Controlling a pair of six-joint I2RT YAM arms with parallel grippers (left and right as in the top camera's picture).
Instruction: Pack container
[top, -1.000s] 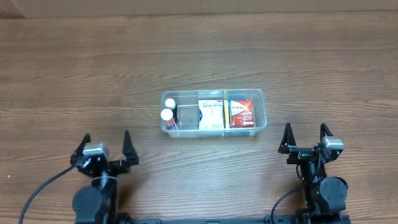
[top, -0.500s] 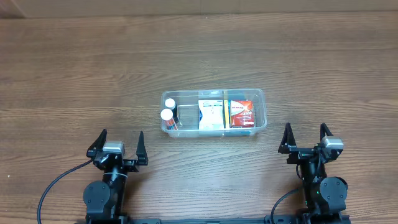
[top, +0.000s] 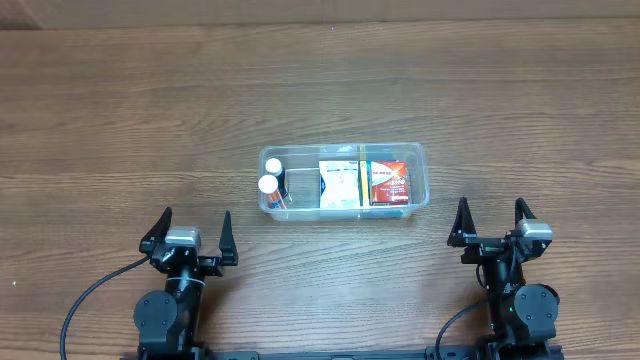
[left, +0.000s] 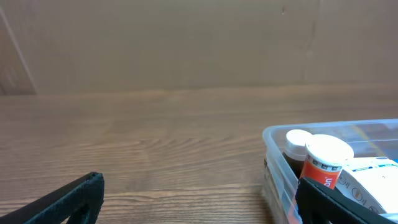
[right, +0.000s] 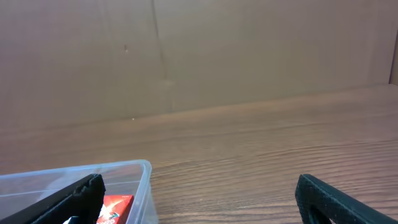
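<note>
**Gripper and Container Status**

**Grippers.** In the overhead view, the left gripper (top: 196, 218) stands with its jaws spread wide. Nothing is held between them and they touch no object. The right gripper (top: 490, 206) stands likewise: jaws wide apart, nothing held. Both rest over bare table (top: 120, 110), well apart from the container.

**Container.** The container (top: 340, 148) lies near the table centre, its long side running from 9 to 3 o'clock. The left gripper is at 8 o'clock from it, the right gripper at 4 o'clock. Inside:
- two white-capped bottles (top: 270, 177) at the 9 o'clock end;
- a white packet (top: 339, 184) in the middle;
- a red packet (top: 388, 182) at the 3 o'clock end.

**Hidden or unclear.**
- Left wrist view: the container (left: 273, 163) is cut off by the 3 o'clock edge of the frame. One finger (left: 336, 200) covers the lower part of the nearer bottle (left: 326, 157).
- Right wrist view: only one corner of the container (right: 144, 180) shows, at 8 o'clock. A finger (right: 62, 202) hides most of the red packet (right: 117, 208).
- Packet print is too small to read.
- The overhead view cuts off both arm bases at 6 o'clock.
</note>
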